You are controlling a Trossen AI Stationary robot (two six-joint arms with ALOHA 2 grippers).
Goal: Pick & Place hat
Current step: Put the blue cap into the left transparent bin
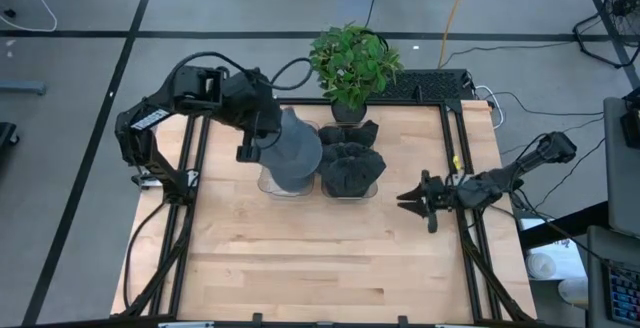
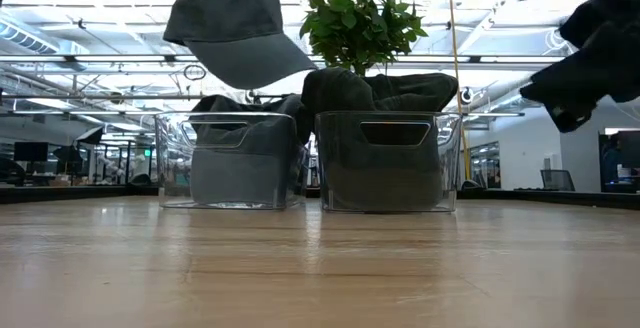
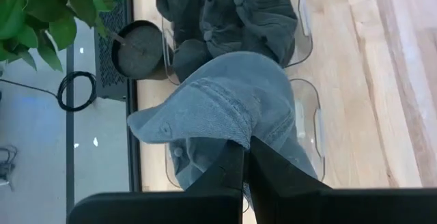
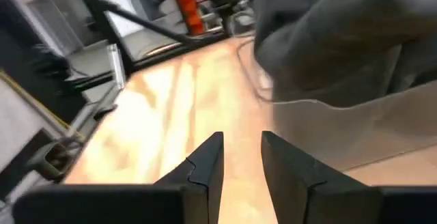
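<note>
A grey-blue hat (image 1: 293, 153) hangs in the air over the left of two clear bins (image 2: 228, 158), held by my left gripper (image 3: 244, 157), which is shut on it. In the low view the hat (image 2: 235, 23) is well above the bin's rim, its brim slanting down toward the right. More grey hats lie in that bin. The right bin (image 2: 388, 163) holds dark hats (image 1: 350, 163). My right gripper (image 1: 415, 200) hovers open near the table's right edge, pointing toward the bins with nothing between its fingers (image 4: 205, 159). My left gripper pinches an edge of the hat's crown (image 3: 239, 136) between its two fingers. The fingers slant down from the table's left side. The hat is lifted clear of the bin and drapes away from the fingertips, crown up and brim low.
A potted plant (image 1: 352, 63) stands just behind the bins at the table's far edge. Black frame rails (image 1: 455, 168) run along the left and right sides of the table. The wooden surface (image 1: 320, 258) in front of the bins is bare.
</note>
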